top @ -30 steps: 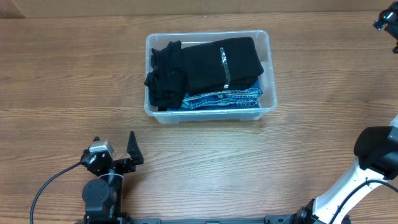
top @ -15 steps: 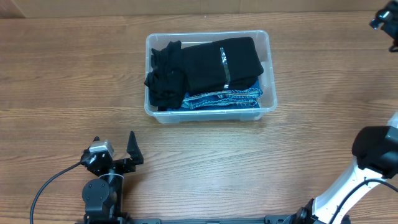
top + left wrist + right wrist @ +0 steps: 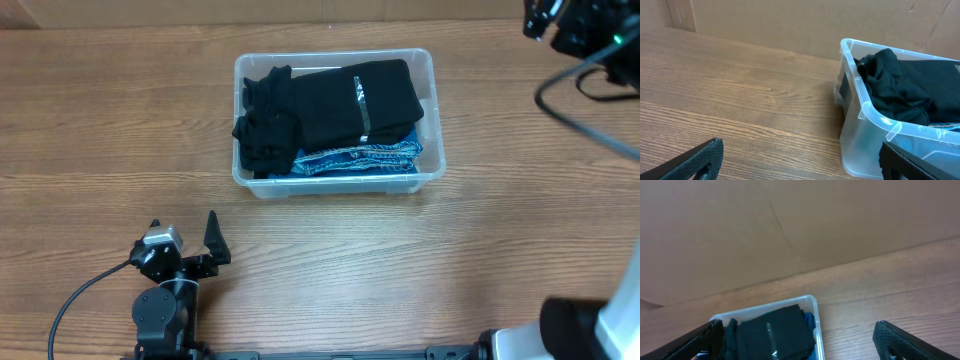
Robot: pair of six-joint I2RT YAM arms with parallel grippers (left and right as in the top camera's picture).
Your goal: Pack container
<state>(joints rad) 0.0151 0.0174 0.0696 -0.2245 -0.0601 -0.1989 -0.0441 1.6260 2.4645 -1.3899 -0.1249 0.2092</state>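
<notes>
Overhead, the container sits toward the far edge of the tabletop, about midway across, and it looks full: a folded black garment lies flat over jeans, with a crumpled black garment bunched against the left wall. No loose item shows on the wood, so the packing seems almost done and what remains is probably tidying that bunched piece. The left gripper rests near the near edge, left of centre, jaws spread wide and empty; the right gripper hangs over the far right corner, well apart from the bin, its jaws also wide with nothing between them. In the left wrist view the crumpled cloth bulges about as high as the rim at the near left corner. To finish well, the closer arm should come in from above rather than from the side — a sideways nudge could slide the light bin — and press the bulge down and inward, clear of the rim lip, leaving the folded stack undisturbed.
</notes>
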